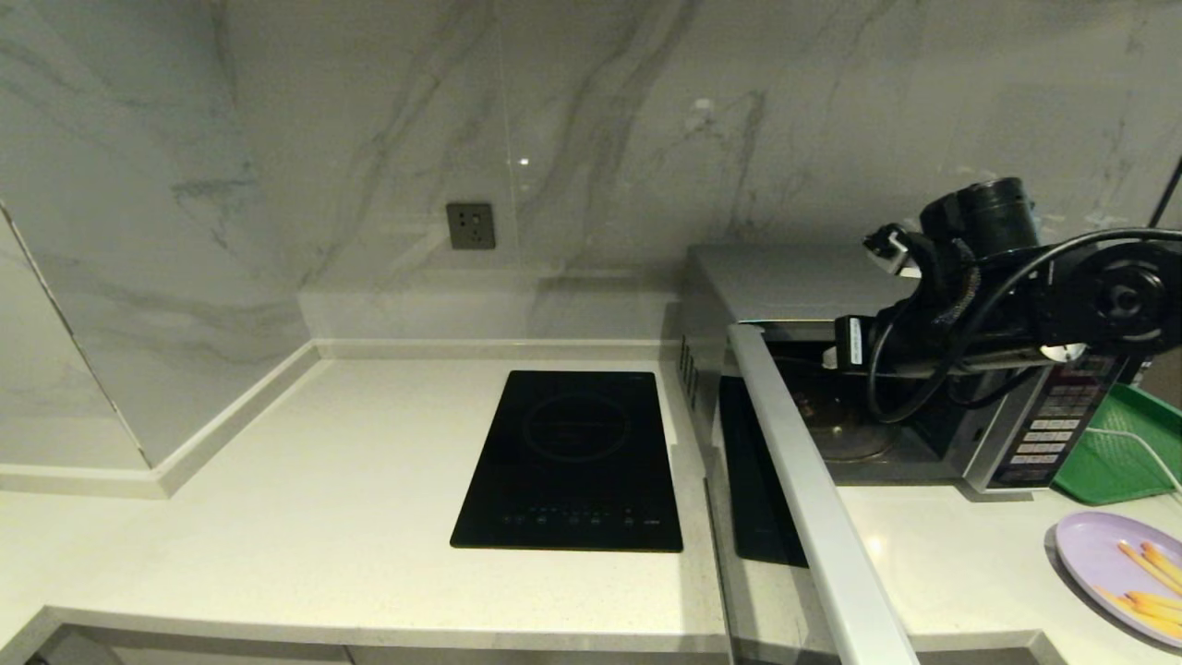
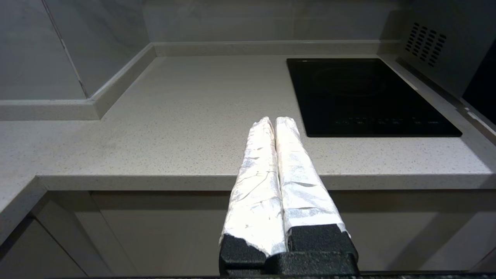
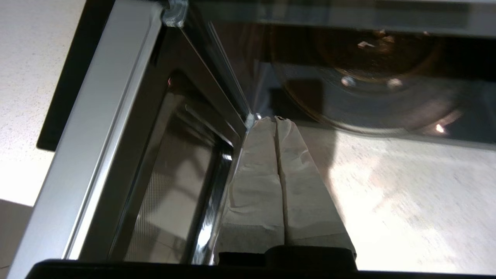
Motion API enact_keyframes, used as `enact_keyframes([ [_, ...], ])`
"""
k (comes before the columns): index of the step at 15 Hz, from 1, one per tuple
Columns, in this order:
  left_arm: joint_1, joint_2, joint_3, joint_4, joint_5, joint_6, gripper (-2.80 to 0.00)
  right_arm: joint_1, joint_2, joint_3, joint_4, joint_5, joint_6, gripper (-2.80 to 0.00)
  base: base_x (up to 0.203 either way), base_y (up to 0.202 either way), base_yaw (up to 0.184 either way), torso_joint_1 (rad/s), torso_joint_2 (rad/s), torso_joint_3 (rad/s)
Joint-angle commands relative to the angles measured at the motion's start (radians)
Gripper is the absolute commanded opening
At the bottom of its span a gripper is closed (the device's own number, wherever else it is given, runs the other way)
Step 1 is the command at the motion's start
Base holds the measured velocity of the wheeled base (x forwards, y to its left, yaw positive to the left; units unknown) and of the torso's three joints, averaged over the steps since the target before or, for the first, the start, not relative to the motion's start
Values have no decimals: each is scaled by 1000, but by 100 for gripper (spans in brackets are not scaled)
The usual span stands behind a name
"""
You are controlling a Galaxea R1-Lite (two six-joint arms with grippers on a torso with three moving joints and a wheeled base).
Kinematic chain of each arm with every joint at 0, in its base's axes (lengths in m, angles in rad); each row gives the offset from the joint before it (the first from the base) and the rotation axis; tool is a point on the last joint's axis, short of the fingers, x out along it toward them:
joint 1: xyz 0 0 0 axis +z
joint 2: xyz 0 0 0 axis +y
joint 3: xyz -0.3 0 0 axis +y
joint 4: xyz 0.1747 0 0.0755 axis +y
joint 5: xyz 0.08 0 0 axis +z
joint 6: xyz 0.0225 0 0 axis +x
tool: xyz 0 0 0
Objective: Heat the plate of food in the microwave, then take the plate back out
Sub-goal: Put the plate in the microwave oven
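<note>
The silver microwave (image 1: 785,277) stands at the right of the counter with its door (image 1: 813,517) swung wide open toward me. Its glass turntable (image 3: 372,77) is bare. My right arm (image 1: 1007,277) reaches across the open cavity. The right gripper (image 3: 275,118) is shut and holds nothing, its tips close to the hinge-side corner between door and cavity floor. The lavender plate (image 1: 1099,554) with yellow-orange food sticks (image 1: 1150,563) lies on the counter at the front right, apart from the arm. My left gripper (image 2: 274,119) is shut and empty, parked before the counter's front edge.
A flat black induction hob (image 1: 572,462) is set into the counter left of the microwave. A green tray (image 1: 1117,453) leans to the right of the button panel (image 1: 1043,434). A wall socket (image 1: 470,226) sits on the marble backsplash.
</note>
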Motion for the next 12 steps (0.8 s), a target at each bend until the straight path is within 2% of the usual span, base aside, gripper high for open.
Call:
enact_keyframes([
  [1,1,0,0,0,0,-1,-280,-29,-153,75,3,-6,-2,-280,0,0,0,0,0,0],
  [3,0,0,0,0,0,1,-280,-76,-244,129,6,-18,-4,-280,0,0,0,0,0,0],
  [6,1,0,0,0,0,-1,-280,-209,-390,231,40,-32,-4,-280,0,0,0,0,0,0],
  [12,-1,0,0,0,0,-1,-280,-546,-713,398,237,-33,1,-280,0,0,0,0,0,0],
])
